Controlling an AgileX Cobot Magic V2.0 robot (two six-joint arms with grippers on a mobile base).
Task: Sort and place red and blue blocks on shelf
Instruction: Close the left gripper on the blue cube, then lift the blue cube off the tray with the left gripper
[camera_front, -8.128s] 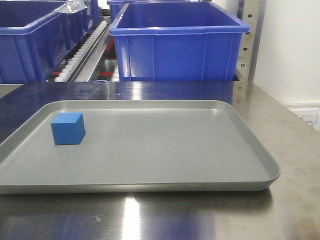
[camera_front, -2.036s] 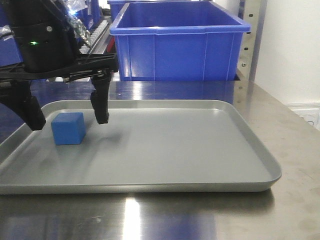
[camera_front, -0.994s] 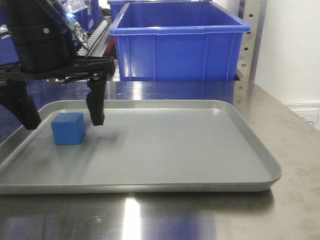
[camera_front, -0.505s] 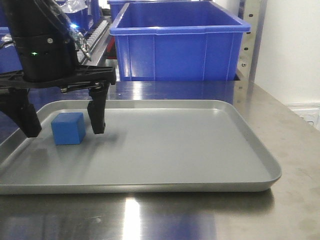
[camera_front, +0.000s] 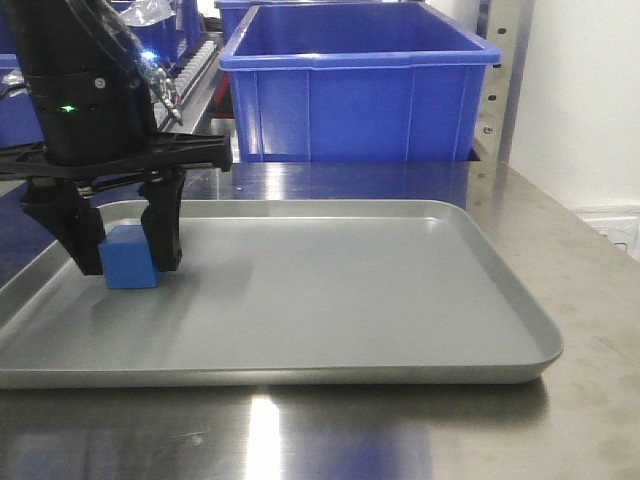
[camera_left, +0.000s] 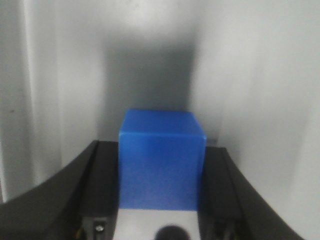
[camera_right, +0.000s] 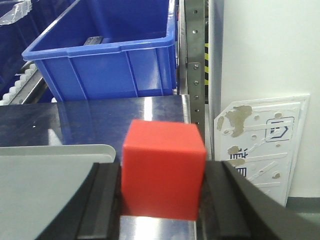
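1. L gripper (camera_front: 127, 264) clamped blue block (camera_left: 161, 165), one finger flush on each side.
2. Blue block sat on grey tray (camera_front: 400, 300), left end.
3. R gripper (camera_right: 162, 200) clamped red block (camera_right: 162, 167) over steel tabletop (camera_right: 100, 125), w/ blue bin (camera_right: 105, 60) behind.

The left end effector (camera_front: 127, 263) hides both sides of the blue block (camera_front: 127, 256).

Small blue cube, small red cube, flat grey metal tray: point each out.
small blue cube (camera_left: 161, 162): left wrist view, front face
small red cube (camera_right: 162, 172): right wrist view, front face
flat grey metal tray (camera_front: 400, 295): front view, bare floor
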